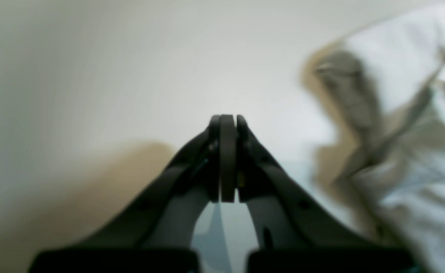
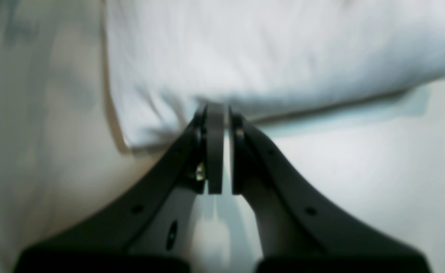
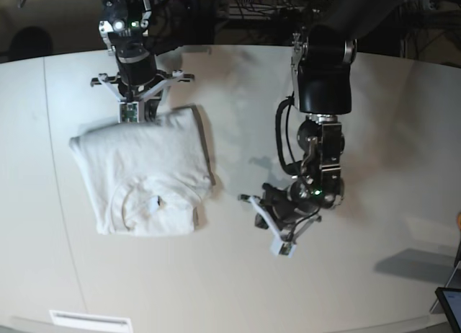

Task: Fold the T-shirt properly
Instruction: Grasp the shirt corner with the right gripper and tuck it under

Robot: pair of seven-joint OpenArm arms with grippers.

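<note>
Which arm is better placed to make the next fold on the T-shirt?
Probably the right. The right gripper sits shut near the T-shirt edge, pinching no fabric. The left gripper is shut on nothing, over bare table beside the shirt.

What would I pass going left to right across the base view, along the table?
The folded white T-shirt, then a bare stretch of table, then the closed left claw on its black arm.

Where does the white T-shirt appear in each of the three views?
Left wrist: T-shirt along the right edge, blurred, apart from the left gripper.
Right wrist: fills the top, its edge at the right gripper.
Base: left of centre.
Shared landmark: the off-white table.
</note>
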